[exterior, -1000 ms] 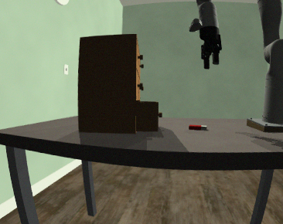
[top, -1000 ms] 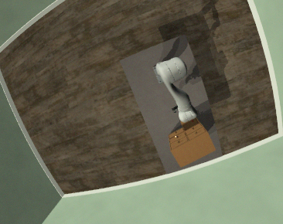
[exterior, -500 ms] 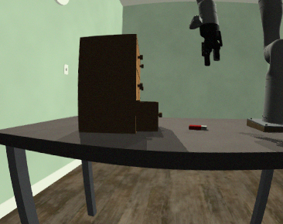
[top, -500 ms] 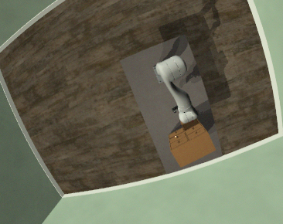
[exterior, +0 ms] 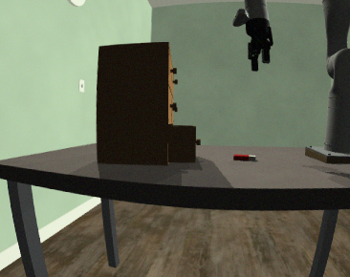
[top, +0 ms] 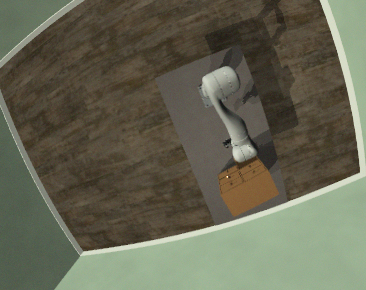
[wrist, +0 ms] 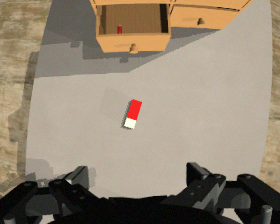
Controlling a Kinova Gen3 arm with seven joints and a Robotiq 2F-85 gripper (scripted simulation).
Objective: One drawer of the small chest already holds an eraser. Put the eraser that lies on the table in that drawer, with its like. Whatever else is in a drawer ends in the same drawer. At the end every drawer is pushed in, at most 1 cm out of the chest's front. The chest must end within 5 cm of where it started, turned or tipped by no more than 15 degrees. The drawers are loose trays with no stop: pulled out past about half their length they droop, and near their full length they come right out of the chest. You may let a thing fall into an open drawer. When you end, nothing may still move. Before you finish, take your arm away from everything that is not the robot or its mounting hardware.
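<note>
The eraser (wrist: pixel 133 114) (exterior: pixel 244 158), red with a white end, lies flat on the table in front of the chest. The small wooden chest (top: pixel 250 196) (exterior: pixel 132 105) stands upright. Its low drawer (wrist: pixel 142 43) (exterior: pixel 183 144), on the left in the wrist view, is pulled partly out and looks level. A small red thing (wrist: pixel 120 29) shows inside at the left; its full shape is hidden. My gripper (wrist: pixel 137 176) (exterior: pixel 260 65) is open and empty, high above the table. In the wrist view its fingertips are below the eraser.
Beside the open drawer is a closed low drawer (wrist: pixel 201 21) with a knob. More knobs stick out above it on the chest's front. The arm (top: pixel 231 120) reaches over the grey table (top: pixel 182 107) (exterior: pixel 277 177), with its base at the end away from the chest.
</note>
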